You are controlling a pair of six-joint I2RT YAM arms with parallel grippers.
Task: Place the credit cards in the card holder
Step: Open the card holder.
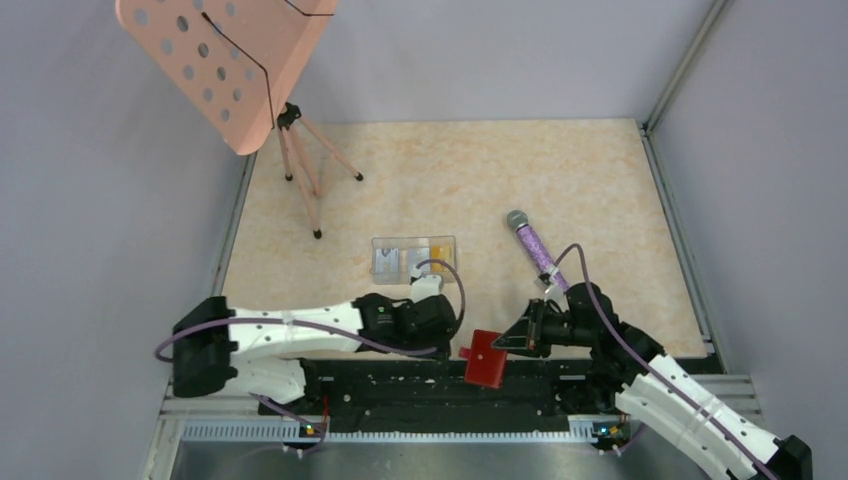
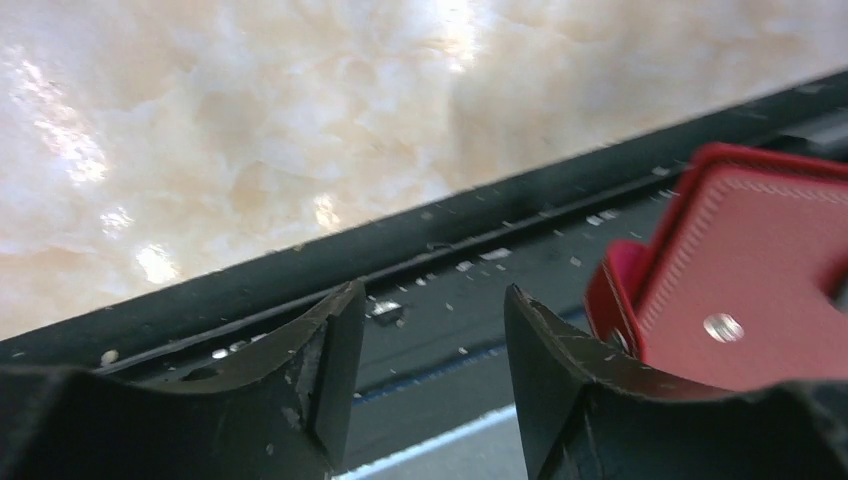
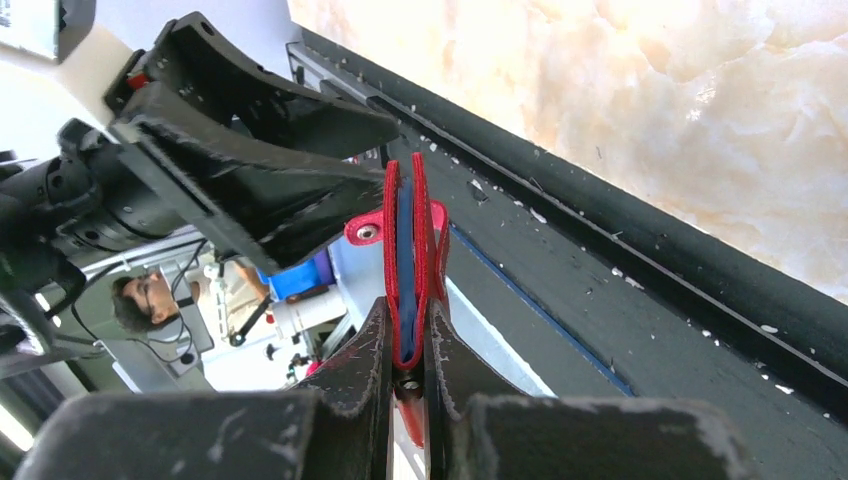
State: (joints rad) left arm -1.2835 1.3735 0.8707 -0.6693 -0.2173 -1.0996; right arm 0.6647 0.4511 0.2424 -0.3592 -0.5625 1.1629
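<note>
1. Right gripper [image 3: 408, 310] is filling the bottom of its own wrist view. Both fingers are pressing flat against the red card holder [image 1: 488, 365], clamped on it with no gap showing on either side.
2. I am seeing the card holder edge-on there, standing upright out of the fingertips. Its two red leaves are parting slightly around a blue strip; I cannot tell whether that is lining or a card. A flap with a metal snap [image 3: 368, 232] is sticking out to one side.
3. From above, the card holder is sitting over the black strip [image 1: 400, 385] at the near edge of the table [image 1: 600, 180], between the two grippers. I cannot tell whether it is resting on the strip.
4. Left gripper [image 2: 432, 300] is hovering just beside the card holder with its fingers spread well apart, nothing between them and touching nothing I can make out.
5. Credit cards [image 1: 400, 262] are lying in a clear box [image 1: 414, 239] on the table, just beyond the left gripper and apart from the card holder. Yellow-orange is showing at one end, pale ones at the other.
6. Purple microphone [image 1: 535, 250] is lying beyond the right gripper, and a pink music stand [image 1: 225, 60] is standing at the far left.
</note>
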